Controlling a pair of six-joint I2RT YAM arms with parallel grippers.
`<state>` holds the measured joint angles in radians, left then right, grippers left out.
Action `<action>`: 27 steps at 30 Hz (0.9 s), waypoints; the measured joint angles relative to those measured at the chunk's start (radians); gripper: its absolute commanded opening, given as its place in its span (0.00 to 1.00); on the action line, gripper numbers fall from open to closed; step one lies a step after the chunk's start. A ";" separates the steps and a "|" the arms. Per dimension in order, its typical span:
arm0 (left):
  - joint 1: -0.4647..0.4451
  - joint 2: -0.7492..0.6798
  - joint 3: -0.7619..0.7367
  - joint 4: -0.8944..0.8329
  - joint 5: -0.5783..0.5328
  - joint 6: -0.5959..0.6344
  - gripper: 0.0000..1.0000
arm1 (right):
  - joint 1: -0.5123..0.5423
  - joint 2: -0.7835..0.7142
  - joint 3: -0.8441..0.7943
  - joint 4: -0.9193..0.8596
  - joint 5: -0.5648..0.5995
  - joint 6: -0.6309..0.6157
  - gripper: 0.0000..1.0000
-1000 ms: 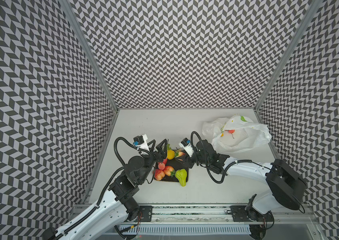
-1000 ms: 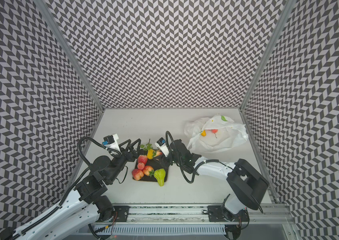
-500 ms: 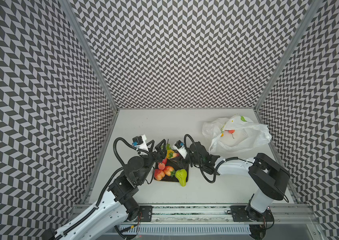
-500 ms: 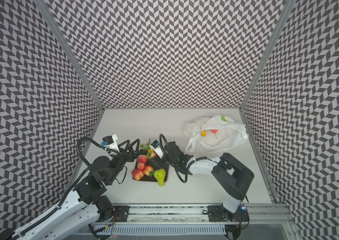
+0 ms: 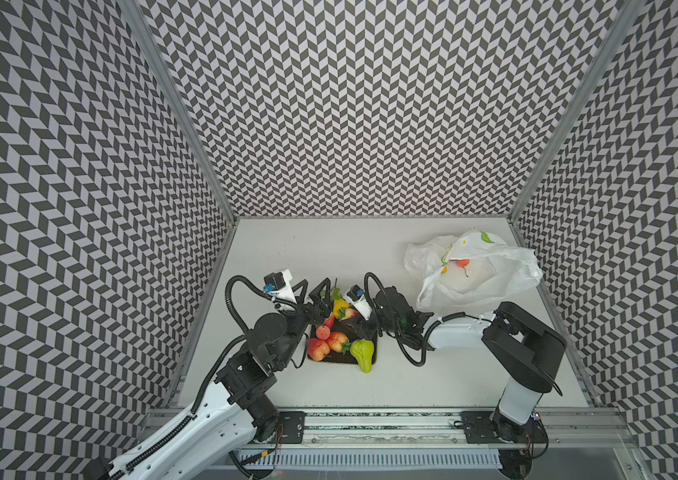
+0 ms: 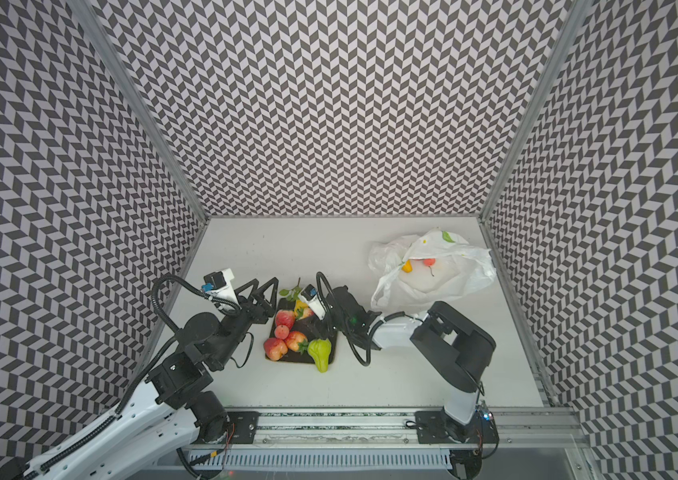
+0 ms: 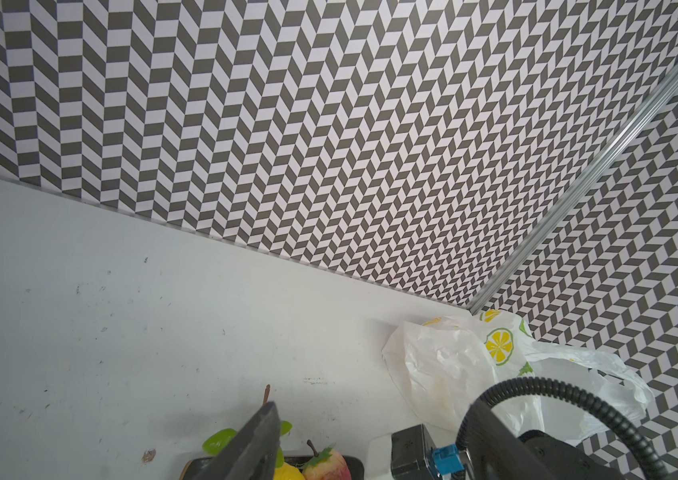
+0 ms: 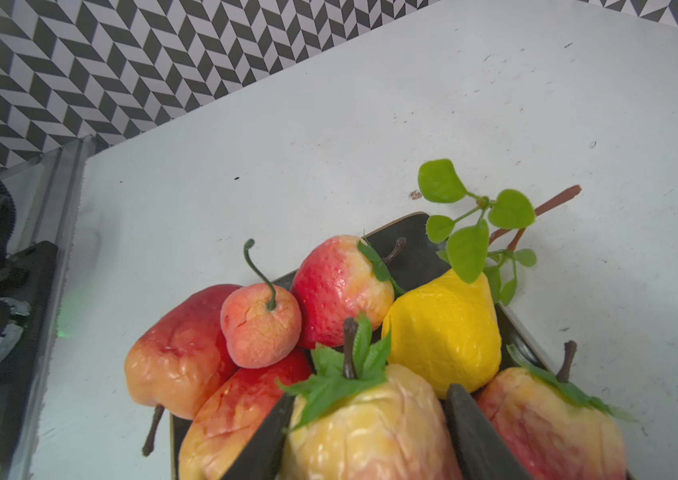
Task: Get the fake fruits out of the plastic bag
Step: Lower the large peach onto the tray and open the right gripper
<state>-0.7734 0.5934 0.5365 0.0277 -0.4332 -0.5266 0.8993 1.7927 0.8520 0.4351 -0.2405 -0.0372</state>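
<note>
The dark plate [image 8: 414, 249] held fake fruits [image 8: 260, 328]; the plastic bag [image 5: 474, 286] held two more. I had the right gripper [image 8: 368, 399] clamped on a pale yellow fruit [image 8: 370, 436] over the plate, while the left gripper [image 6: 262, 287] gaped empty.

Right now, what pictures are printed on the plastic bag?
Yellow lemon slices with green leaves, printed on the white plastic bag. The left wrist view shows them best.

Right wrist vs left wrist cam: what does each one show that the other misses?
Only the right wrist view: the right gripper, jaws closed on a yellow-pink fruit, and the small peach in the pile behind it. Only the left wrist view: the plastic bag by the far corner, lemon-slice print showing. Both: the yellow lemon with its leafy twig, and the edge of the dark plate under it.
</note>
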 measured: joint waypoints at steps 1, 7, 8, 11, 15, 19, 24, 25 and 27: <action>0.000 0.000 0.000 0.000 0.000 0.003 0.72 | 0.002 0.005 0.000 0.000 0.002 -0.002 0.53; 0.000 0.002 0.000 0.000 0.008 0.020 0.72 | 0.013 0.013 0.000 0.000 0.014 -0.015 0.63; 0.000 0.002 0.000 0.000 0.011 0.023 0.72 | 0.015 0.013 0.000 0.000 0.016 -0.018 0.64; 0.000 0.002 0.001 0.000 0.026 0.032 0.72 | 0.019 0.013 0.000 0.001 0.027 -0.024 0.69; 0.000 0.005 0.006 -0.001 0.042 0.038 0.72 | 0.019 0.012 0.000 0.000 0.036 -0.025 0.70; 0.000 0.013 0.024 -0.006 0.054 0.042 0.72 | 0.021 -0.029 0.000 -0.020 0.038 -0.023 0.70; 0.000 0.014 0.037 -0.007 0.066 0.051 0.73 | 0.022 -0.222 0.000 -0.044 0.034 -0.018 0.69; 0.000 0.014 0.038 -0.007 0.070 0.055 0.74 | 0.022 -0.262 0.000 -0.047 0.033 -0.015 0.68; 0.000 0.014 0.038 -0.007 0.084 0.063 0.76 | 0.022 -0.366 -0.005 -0.053 0.038 -0.006 0.68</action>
<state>-0.7731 0.6079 0.5747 0.0208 -0.3489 -0.4633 0.9211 1.4269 0.8471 0.3820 -0.2028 -0.0433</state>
